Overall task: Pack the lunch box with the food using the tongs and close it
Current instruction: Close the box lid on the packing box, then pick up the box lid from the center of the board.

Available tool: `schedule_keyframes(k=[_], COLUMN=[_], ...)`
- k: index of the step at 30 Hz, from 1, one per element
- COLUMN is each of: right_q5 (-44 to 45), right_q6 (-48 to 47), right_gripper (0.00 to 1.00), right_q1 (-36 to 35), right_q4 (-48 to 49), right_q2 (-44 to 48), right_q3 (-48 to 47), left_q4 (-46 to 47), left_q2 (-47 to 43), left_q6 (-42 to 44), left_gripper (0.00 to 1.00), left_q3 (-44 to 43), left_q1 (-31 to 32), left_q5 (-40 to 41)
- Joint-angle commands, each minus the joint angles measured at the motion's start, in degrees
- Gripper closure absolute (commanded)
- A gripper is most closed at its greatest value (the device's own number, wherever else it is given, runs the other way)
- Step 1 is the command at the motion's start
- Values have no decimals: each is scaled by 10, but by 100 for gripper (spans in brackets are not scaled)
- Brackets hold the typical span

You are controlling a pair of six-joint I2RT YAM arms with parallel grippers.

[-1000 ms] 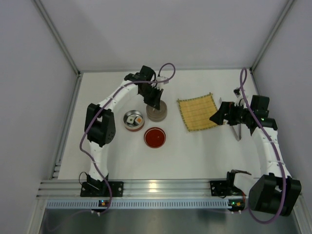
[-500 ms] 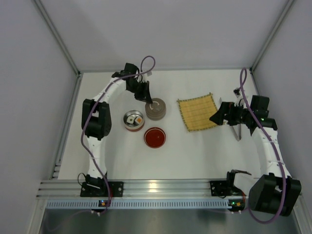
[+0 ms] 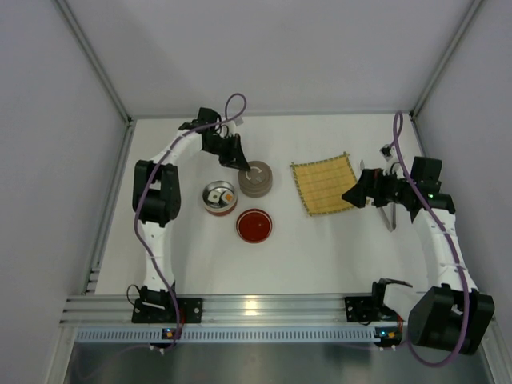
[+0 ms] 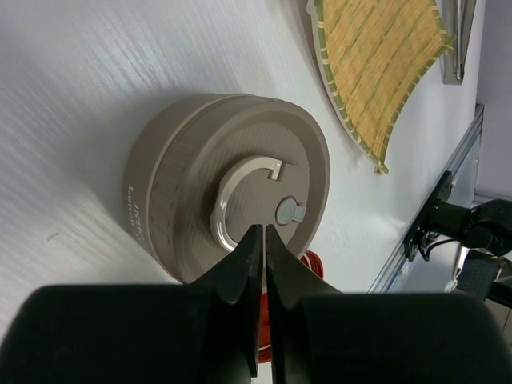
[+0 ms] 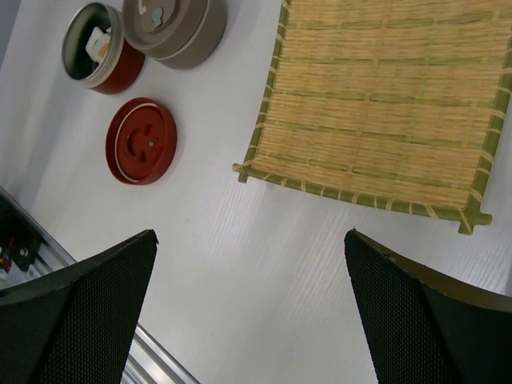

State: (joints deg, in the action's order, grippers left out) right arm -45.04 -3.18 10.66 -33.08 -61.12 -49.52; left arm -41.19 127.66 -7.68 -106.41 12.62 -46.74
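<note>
The lunch box stands in parts: a beige round tier with its lid on (image 3: 257, 180) (image 4: 232, 184), an open red tier (image 3: 219, 198) (image 5: 96, 46) and a loose red lid (image 3: 254, 226) (image 5: 142, 140). Food shows in the open tier as two sushi pieces, a white one with a dark centre and one with an orange centre (image 5: 101, 43). My left gripper (image 3: 236, 160) (image 4: 262, 230) is shut with nothing in it, just off the beige lid's back left edge. The silvery tongs (image 3: 390, 212) (image 4: 456, 40) lie right of the mat, beside my right arm. My right gripper (image 3: 352, 194) (image 5: 250, 234) is open and empty above bare table.
A yellow bamboo mat (image 3: 324, 184) (image 5: 384, 112) lies between the beige tier and my right gripper, with nothing on it. An aluminium rail (image 3: 256, 308) runs along the near table edge. White walls enclose the table on three sides.
My left gripper has drawn back and to the left, from over the beige lid to just beside it. The right arm has barely moved.
</note>
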Motion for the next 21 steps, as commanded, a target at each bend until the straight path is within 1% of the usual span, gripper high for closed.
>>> schedule_keyframes(k=[1, 2, 3, 5, 6, 7, 8, 9, 10, 11, 12, 14, 15, 16, 17, 18, 19, 20, 21], right_q5=[-41, -28, -17, 10, 45, 64, 83, 106, 114, 122, 141, 180, 223, 238, 247, 257, 260, 266, 279], right_q6=[-83, -126, -146, -189, -236, -258, -277, -313, -329, -342, -370, -398, -423, -436, -444, -455, -458, -460, -466], right_gripper=[1, 1, 1, 2, 4, 5, 7, 8, 10, 11, 12, 14, 14, 16, 16, 17, 17, 18, 18], right_q1=[-16, -28, -63, -113, -188, -225, -257, -314, -338, -359, -402, -450, -498, -516, -530, -554, -564, -574, -594], right_q4=[-31, -37, -39, -35, -33, -30, -28, -30, -33, -37, -41, -44, -48, -51, -51, -42, -35, -27, -17], right_q2=[21, 36, 48, 72, 93, 100, 102, 92, 80, 66, 30, -10, -49, -67, -85, -114, -123, -136, -157], right_q3=[-33, -37, -37, -25, -20, -15, -7, -8, -11, -22, -30, -53, -59, -65, -73, -74, -74, -74, -73], left_q4=[15, 14, 8, -16, -30, -58, -70, -82, -93, -93, -87, -66, -62, -58, -55, -55, -54, -59, -69], left_q2=[-91, -111, -150, -186, -201, -229, -244, -257, -271, -296, -310, -344, -351, -356, -365, -369, -372, -374, -373], left_q6=[17, 21, 28, 57, 66, 88, 97, 104, 111, 111, 109, 101, 97, 90, 88, 87, 84, 85, 88], left_gripper=[90, 77, 68, 52, 41, 31, 27, 12, 7, 2, 2, 2, 2, 2, 2, 2, 2, 2, 2], left_q3=[23, 34, 44, 69, 76, 83, 98, 106, 116, 138, 153, 187, 195, 202, 206, 214, 219, 222, 226], left_q1=[-3, -3, -4, -4, -4, -5, -6, -7, -9, -12, -17, -26, -33, -54, -67, -98, -115, -133, -170], left_q5=[-31, -35, -41, -52, -63, -70, -76, -84, -87, -88, -88, -94, -101, -125, -136, -146, -158, -190, -204])
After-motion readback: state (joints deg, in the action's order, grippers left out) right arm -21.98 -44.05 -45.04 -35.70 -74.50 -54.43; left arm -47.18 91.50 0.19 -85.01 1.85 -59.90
